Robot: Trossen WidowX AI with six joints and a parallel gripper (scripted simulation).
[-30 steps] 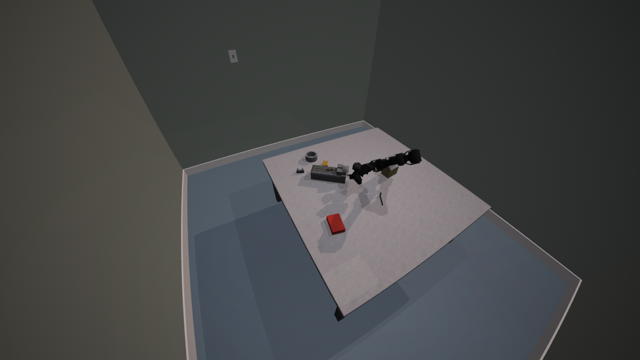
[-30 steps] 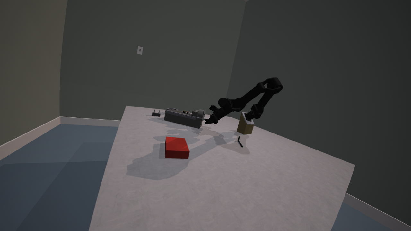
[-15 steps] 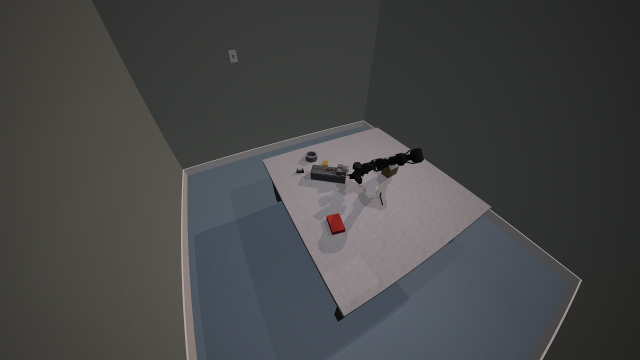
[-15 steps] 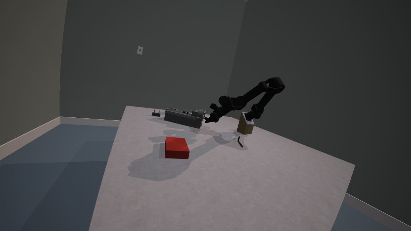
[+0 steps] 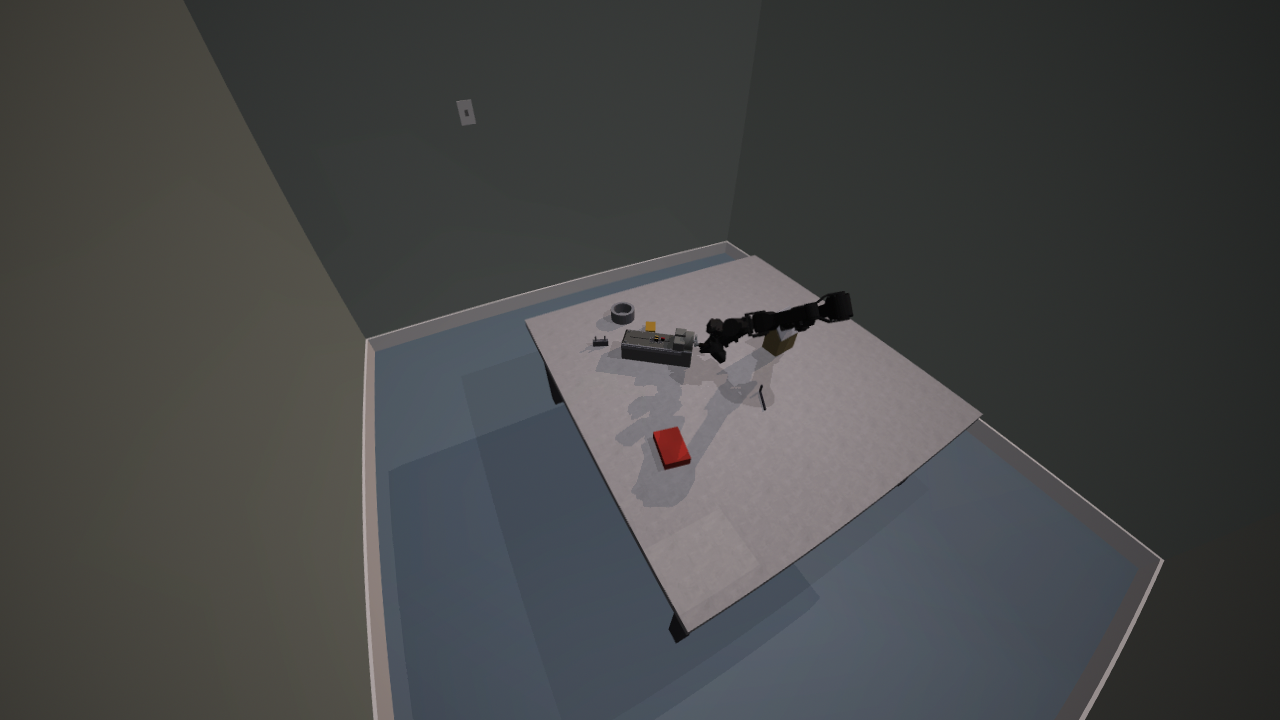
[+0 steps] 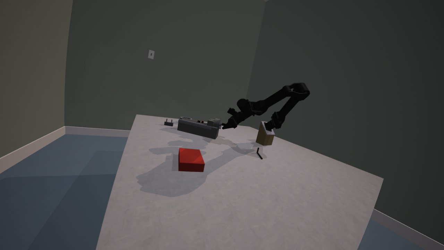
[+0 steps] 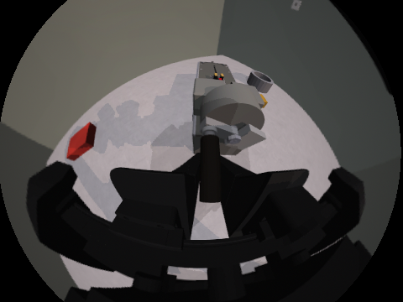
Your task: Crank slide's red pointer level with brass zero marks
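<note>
The machine [image 5: 656,354] [image 6: 197,128] is a long grey box with a slotted top and a round crank disc [image 7: 232,98] at its near end. The black crank handle [image 7: 210,147] sticks out from a metal arm toward me. My gripper [image 5: 702,346] [image 6: 222,126] [image 7: 206,157] is shut on this handle, one finger on each side. In the wrist view two brass marks [image 7: 216,75] stand on the machine top, and the small red pointer [image 7: 221,79] shows close by them, apparently slightly toward the crank. The exact offset is too small to tell in the top and exterior views.
A red block [image 5: 671,446] [image 6: 190,157] [image 7: 81,141] lies on the table [image 5: 832,429] [image 6: 263,199]. A grey ring [image 5: 622,313] [image 7: 260,82] and a yellow block [image 5: 650,326] [image 7: 264,101] are beside the machine. A two-pin block [image 5: 600,342] [image 6: 168,123] is beyond it. A bent black rod [image 5: 762,399] [image 6: 259,154] lies near the arm's base.
</note>
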